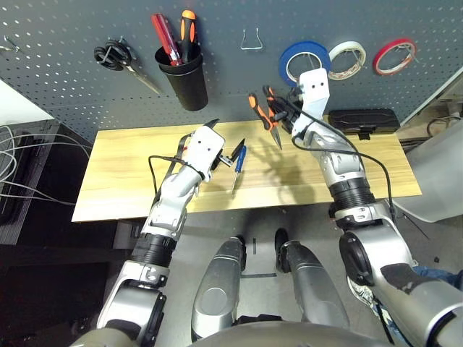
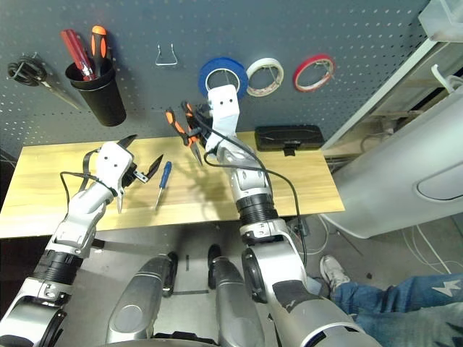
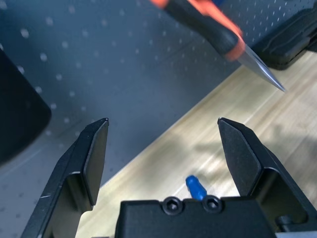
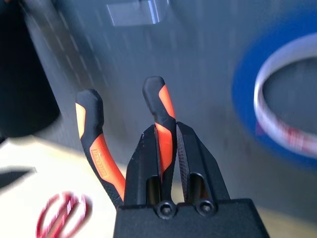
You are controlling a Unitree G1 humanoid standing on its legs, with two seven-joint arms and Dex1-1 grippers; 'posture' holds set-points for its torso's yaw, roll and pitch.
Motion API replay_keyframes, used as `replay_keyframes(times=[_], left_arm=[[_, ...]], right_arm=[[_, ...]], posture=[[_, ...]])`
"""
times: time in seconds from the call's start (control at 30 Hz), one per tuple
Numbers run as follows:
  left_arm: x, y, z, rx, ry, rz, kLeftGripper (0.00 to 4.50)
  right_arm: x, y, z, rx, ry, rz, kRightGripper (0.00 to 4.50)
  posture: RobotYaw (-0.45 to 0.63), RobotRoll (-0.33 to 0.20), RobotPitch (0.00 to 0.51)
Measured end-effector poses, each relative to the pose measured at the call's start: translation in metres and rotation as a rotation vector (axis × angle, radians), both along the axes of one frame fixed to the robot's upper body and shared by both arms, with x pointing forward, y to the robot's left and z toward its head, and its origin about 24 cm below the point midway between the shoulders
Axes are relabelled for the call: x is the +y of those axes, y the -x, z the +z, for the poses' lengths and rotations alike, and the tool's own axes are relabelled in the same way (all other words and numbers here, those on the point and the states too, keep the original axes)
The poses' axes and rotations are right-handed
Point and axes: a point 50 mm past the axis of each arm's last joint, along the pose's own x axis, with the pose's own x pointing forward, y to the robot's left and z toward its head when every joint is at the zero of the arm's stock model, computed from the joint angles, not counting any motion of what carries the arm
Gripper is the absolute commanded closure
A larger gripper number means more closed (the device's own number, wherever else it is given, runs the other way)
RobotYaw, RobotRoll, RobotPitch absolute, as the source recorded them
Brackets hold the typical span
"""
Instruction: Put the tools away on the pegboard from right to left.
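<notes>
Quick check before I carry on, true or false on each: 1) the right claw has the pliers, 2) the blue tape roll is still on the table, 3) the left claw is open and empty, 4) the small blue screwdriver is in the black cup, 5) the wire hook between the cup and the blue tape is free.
1) True. The right claw is shut on one handle of the pliers, held up in front of the pegboard.
2) False. The blue tape roll hangs on the pegboard.
3) True. The left claw is open with nothing between its fingers.
4) False. The blue screwdriver lies on the table; the black cup holds other tools with red and orange handles.
5) True. The wire hook carries nothing.
</notes>
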Motion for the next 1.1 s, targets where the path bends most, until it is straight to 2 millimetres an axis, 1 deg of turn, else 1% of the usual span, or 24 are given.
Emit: replay_keyframes(times=[0.1, 0.17, 0.23, 0.5, 0.63, 0.83, 1.1], left_arm=[[0.000, 0.000, 0.000, 0.000, 0.001, 0.000, 0.00], [0.000, 0.000, 0.001, -0.002, 0.003, 0.000, 0.00], [-0.001, -0.001, 0.003, -0.008, 0.006, -0.003, 0.00], [-0.002, -0.005, 0.011, -0.034, 0.018, -0.004, 0.00], [-0.002, -0.005, 0.011, -0.035, 0.019, -0.002, 0.00], [-0.001, -0.005, 0.012, -0.036, 0.021, 0.002, 0.00], [-0.001, -0.005, 0.012, -0.040, 0.024, 0.011, 0.00]], right_arm=[[-0.001, 0.000, 0.018, -0.096, -0.038, -0.004, 4.23], [0.000, 0.001, 0.034, -0.176, -0.064, -0.001, 4.23], [0.001, 0.003, 0.044, -0.227, -0.082, 0.004, 4.23], [0.005, 0.006, 0.074, -0.376, -0.148, 0.022, 4.23], [0.009, 0.008, 0.085, -0.463, -0.186, 0.029, 4.23], [0.015, 0.000, 0.092, -0.543, -0.188, 0.004, 4.23], [0.020, -0.008, 0.102, -0.577, -0.209, -0.059, 4.23]], posture=[[0.19, 0.000, 0.207], [0.19, 0.000, 0.207], [0.19, 0.000, 0.209], [0.19, 0.000, 0.211], [0.19, 0.000, 0.214], [0.20, 0.000, 0.223], [0.22, 0.000, 0.237]])
